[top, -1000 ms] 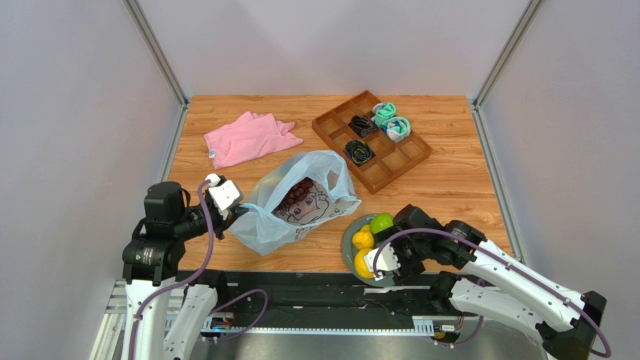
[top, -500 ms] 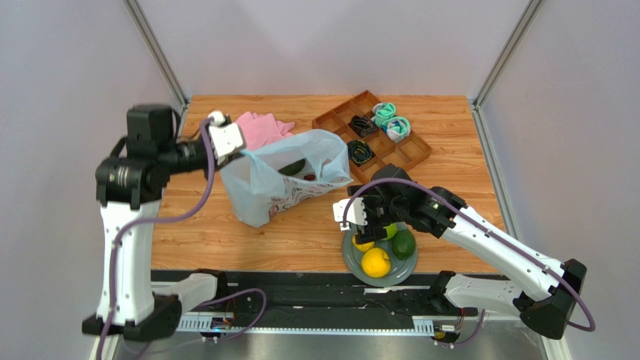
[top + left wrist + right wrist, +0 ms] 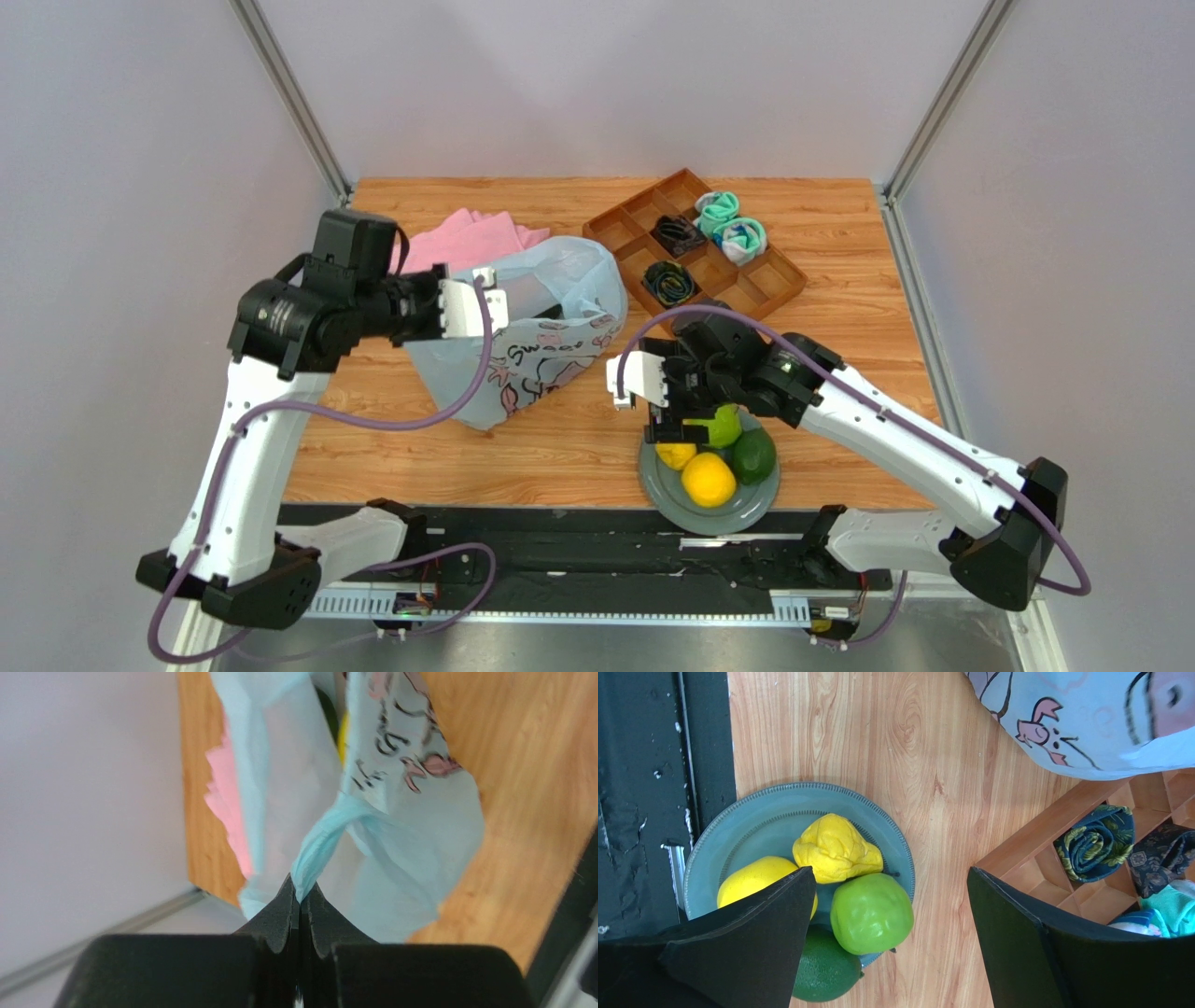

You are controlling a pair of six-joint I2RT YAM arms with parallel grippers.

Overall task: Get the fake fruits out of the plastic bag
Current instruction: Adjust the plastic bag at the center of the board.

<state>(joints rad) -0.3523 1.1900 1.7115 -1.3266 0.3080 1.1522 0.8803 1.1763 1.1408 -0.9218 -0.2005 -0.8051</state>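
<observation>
The pale-blue plastic bag (image 3: 540, 336) hangs lifted over the left of the table, printed side facing the front. My left gripper (image 3: 470, 301) is shut on its twisted handle (image 3: 323, 847). A sliver of yellow fruit (image 3: 342, 735) shows inside the bag's mouth. My right gripper (image 3: 673, 406) hovers open and empty over the plate's far-left edge. On the grey-blue plate (image 3: 773, 798) lie a lime-green apple (image 3: 871, 913), a crumpled lemon (image 3: 836, 850), a smooth yellow fruit (image 3: 756, 878) and a dark green fruit (image 3: 822, 969).
A pink cloth (image 3: 470, 238) lies at the back left, partly behind the bag. A wooden compartment tray (image 3: 751, 294) with rolled socks (image 3: 730, 224) sits at the back right, close to my right gripper. The table's black front edge (image 3: 640, 812) borders the plate.
My left arm has raised the bag off the table and carried it back. My right gripper has moved from the plate's near side to its far-left edge, uncovering the fruits.
</observation>
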